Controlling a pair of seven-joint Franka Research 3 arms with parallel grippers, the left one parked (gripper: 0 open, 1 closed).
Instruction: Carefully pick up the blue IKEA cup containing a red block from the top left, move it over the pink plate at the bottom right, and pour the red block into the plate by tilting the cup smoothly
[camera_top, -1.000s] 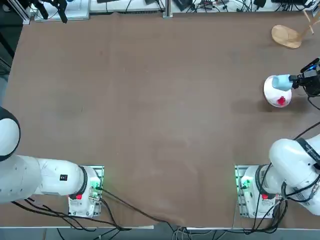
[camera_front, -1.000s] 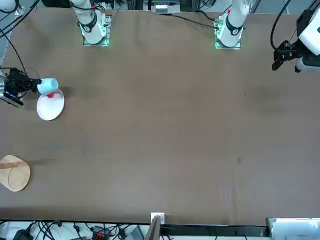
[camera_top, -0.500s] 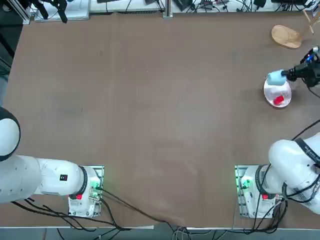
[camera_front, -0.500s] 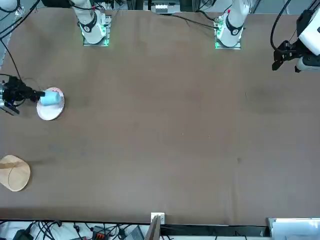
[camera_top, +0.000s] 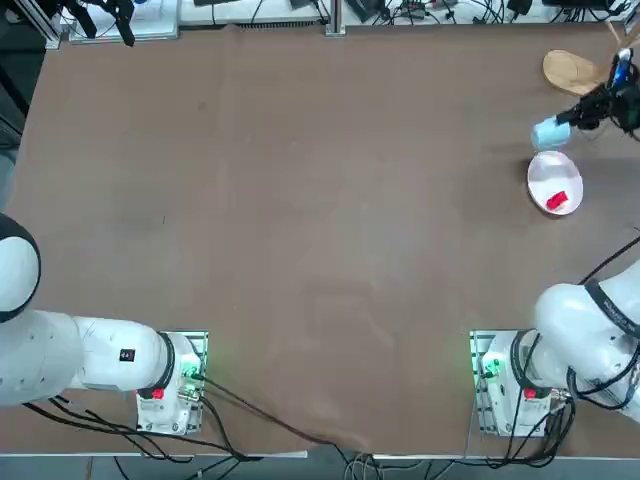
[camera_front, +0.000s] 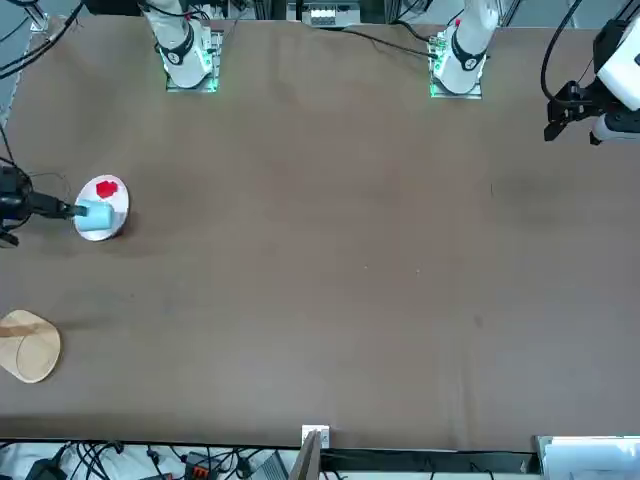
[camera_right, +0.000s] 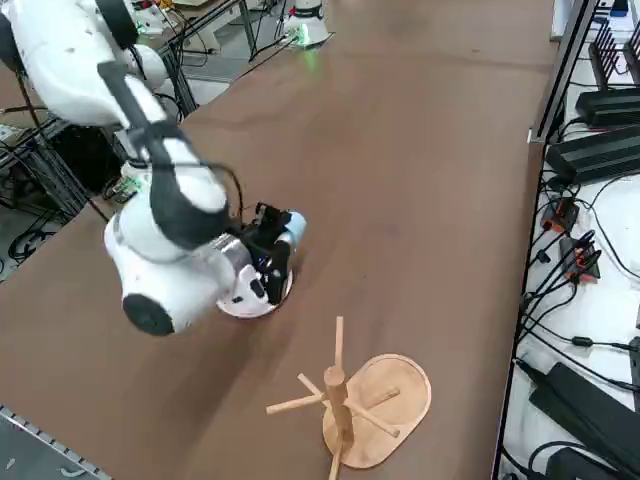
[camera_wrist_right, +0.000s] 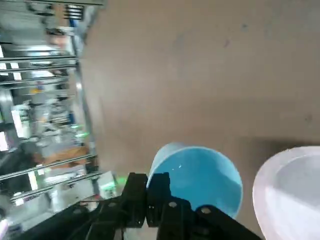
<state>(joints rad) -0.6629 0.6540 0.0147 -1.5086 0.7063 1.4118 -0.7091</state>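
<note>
Blue cup (camera_wrist_right: 197, 177) sits at the tips of the right claw (camera_wrist_right: 150, 192), its wall pinched, claw shut on it. Cup is held tilted in the air, empty, beside the pink plate (camera_top: 554, 183); red block (camera_top: 557, 200) lies in plate on counter (camera_top: 300, 220). Wooden stand (camera_right: 378, 410) well apart.

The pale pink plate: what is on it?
The red block lies on the plate. From the front, the blue cup covers part of the plate, but the top view shows nothing else there.
</note>
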